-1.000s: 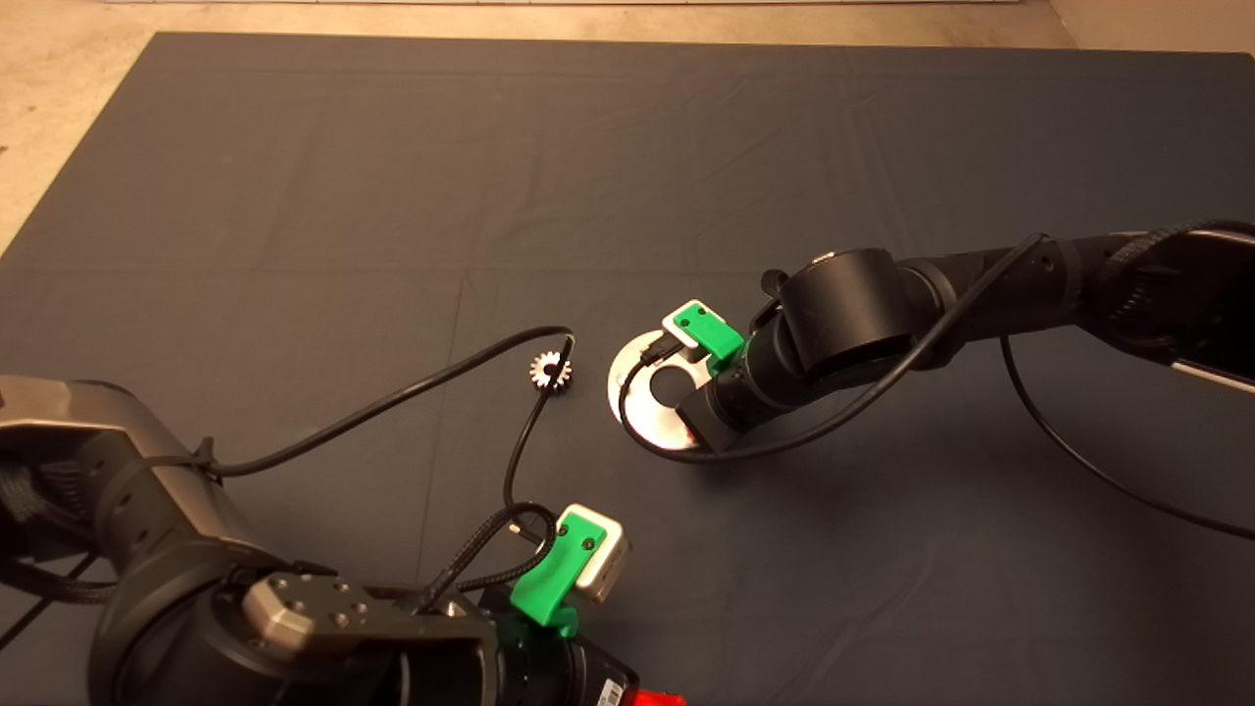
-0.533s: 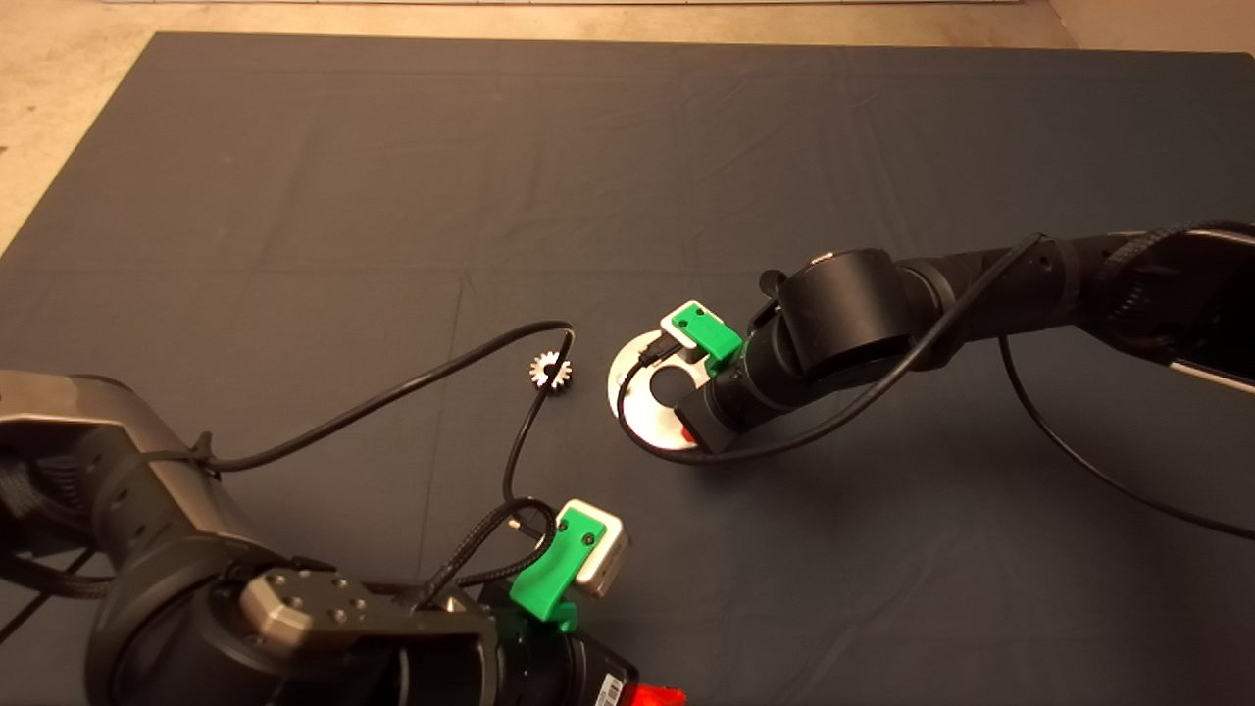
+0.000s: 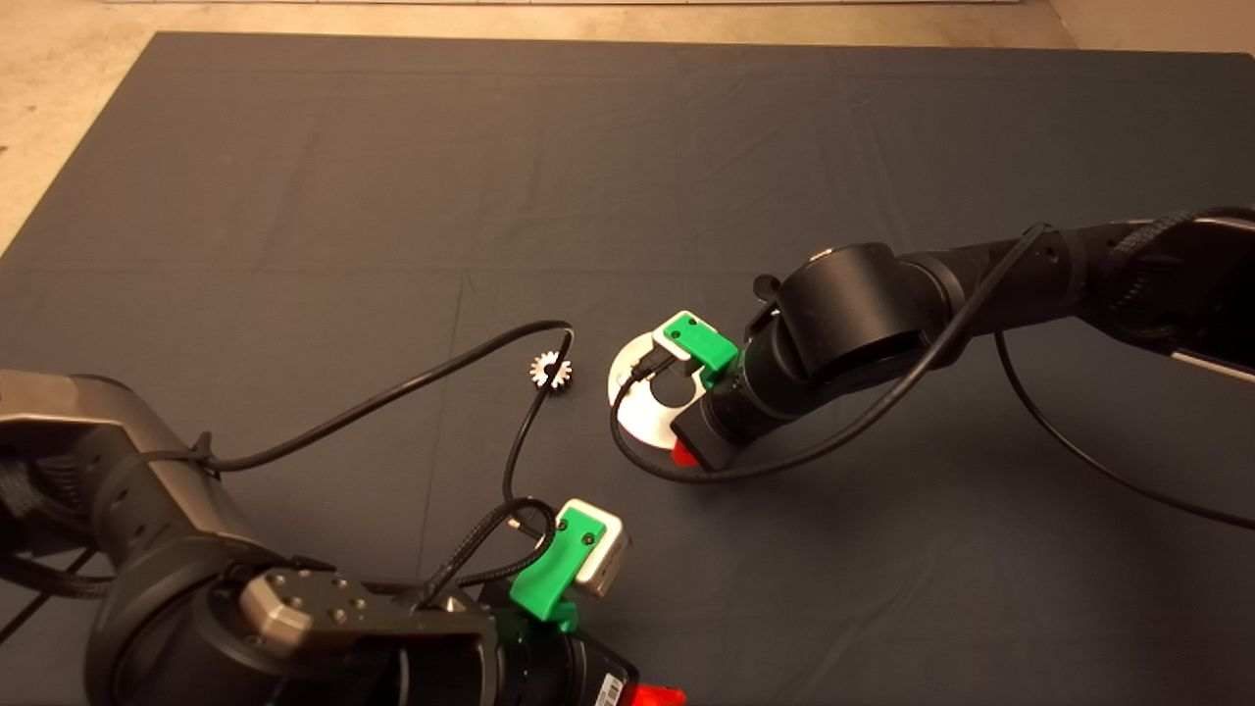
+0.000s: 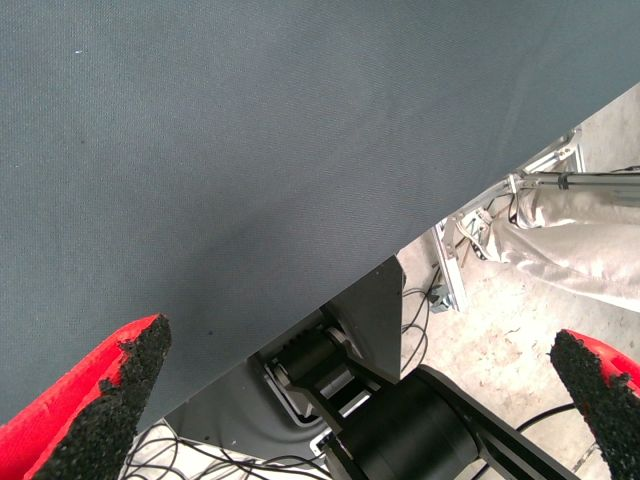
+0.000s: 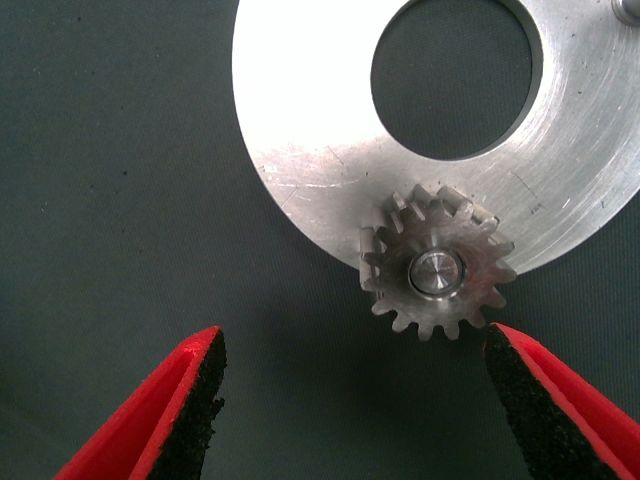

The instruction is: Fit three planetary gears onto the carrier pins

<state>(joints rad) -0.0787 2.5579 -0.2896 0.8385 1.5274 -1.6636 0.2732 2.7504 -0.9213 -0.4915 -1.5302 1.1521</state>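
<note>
The shiny metal disc [image 3: 637,412] lies mid-mat, partly under my right arm. In the right wrist view the disc [image 5: 310,150] has one planetary gear [image 5: 470,245] seated flat on a carrier pin [image 5: 437,272] at its rim. A second pin [image 5: 628,6] shows at the frame's edge. My right gripper [image 5: 350,400] is open and empty, its fingers apart from the seated gear; one red fingertip [image 3: 686,453] shows in the head view. A second gear [image 3: 550,371] lies loose on the mat left of the disc, under a black cable. The third gear is hidden.
My left arm is parked at the mat's near left, its gripper [image 3: 652,698] at the bottom edge and open over the mat edge in its wrist view [image 4: 365,390]. Its black cable [image 3: 412,392] loops across the mat. The robot base [image 4: 400,430] and a pale trouser leg [image 4: 590,235] show beyond.
My right gripper has drawn back from the disc toward the near side, uncovering more of it; a red fingertip now shows. The loose gear and left arm have not moved.
</note>
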